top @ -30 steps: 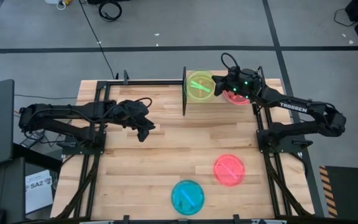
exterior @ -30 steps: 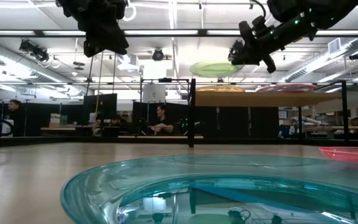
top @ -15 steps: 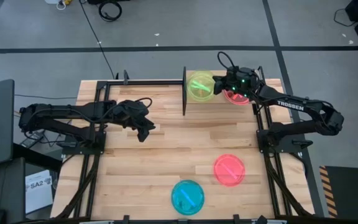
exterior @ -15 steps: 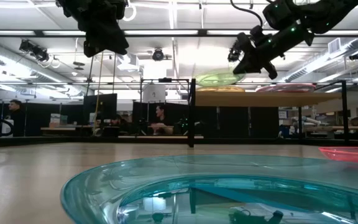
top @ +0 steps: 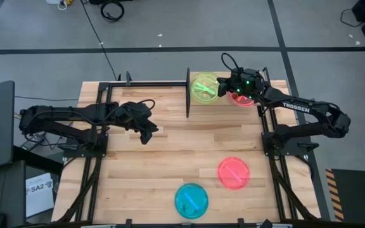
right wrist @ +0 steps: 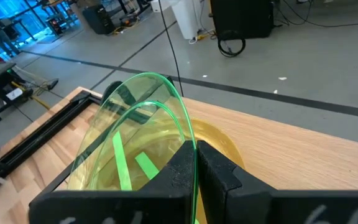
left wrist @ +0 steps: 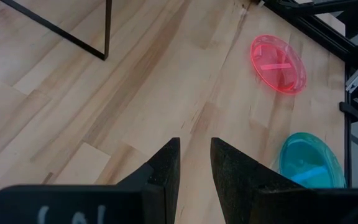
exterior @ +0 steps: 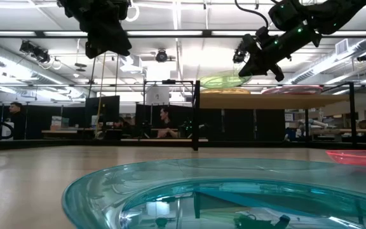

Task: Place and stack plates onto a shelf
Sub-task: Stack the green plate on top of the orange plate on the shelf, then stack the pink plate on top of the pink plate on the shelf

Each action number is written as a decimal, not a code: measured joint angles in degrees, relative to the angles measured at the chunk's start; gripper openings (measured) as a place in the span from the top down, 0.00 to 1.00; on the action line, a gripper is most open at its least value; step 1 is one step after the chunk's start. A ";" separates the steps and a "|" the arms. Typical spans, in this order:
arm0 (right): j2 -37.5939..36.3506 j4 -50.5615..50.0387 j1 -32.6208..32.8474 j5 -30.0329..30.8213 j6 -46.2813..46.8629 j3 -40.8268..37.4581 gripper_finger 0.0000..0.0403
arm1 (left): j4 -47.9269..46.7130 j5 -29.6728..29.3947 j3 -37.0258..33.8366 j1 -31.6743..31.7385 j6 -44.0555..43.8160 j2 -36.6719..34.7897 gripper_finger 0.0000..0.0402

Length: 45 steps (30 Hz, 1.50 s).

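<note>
The shelf (top: 224, 95) stands at the far edge of the table (top: 170, 152), right of centre. Above the shelf's left half, the right gripper (top: 223, 87) holds a plate (top: 204, 87) by its right rim. Another plate (top: 238, 98) lies on the shelf's right half. Two more plates lie near the table's front edge: one (top: 234, 173) to the right, one (top: 191, 200) nearer and left of it. The left gripper (top: 149, 134) hangs over the table's left-centre.

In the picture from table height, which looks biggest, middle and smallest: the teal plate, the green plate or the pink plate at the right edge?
1. Teal plate: fills the foreground, but it lies nearest the camera.
2. Green plate, held over the shelf by the right tool.
3. Pink plate: cut off by the edge, so unsure.
</note>
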 joint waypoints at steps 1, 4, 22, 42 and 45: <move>0.00 -0.02 0.00 -0.02 -0.02 0.00 0.95 | 0.00 0.01 0.00 0.00 0.00 0.00 0.76; 0.00 -0.04 0.00 0.01 -0.38 0.00 0.95 | 0.00 0.01 0.00 0.01 0.00 0.00 0.76; 0.00 -0.11 0.00 2.91 -0.46 0.00 0.95 | 0.00 0.01 0.00 0.00 0.00 0.00 0.76; 0.00 -1.15 0.00 2.92 -0.46 0.00 0.68 | 0.00 0.01 0.00 0.00 0.00 0.00 0.76; -0.11 -0.72 0.00 2.91 -1.54 0.00 0.66 | 0.00 0.01 0.00 0.00 0.00 0.00 0.76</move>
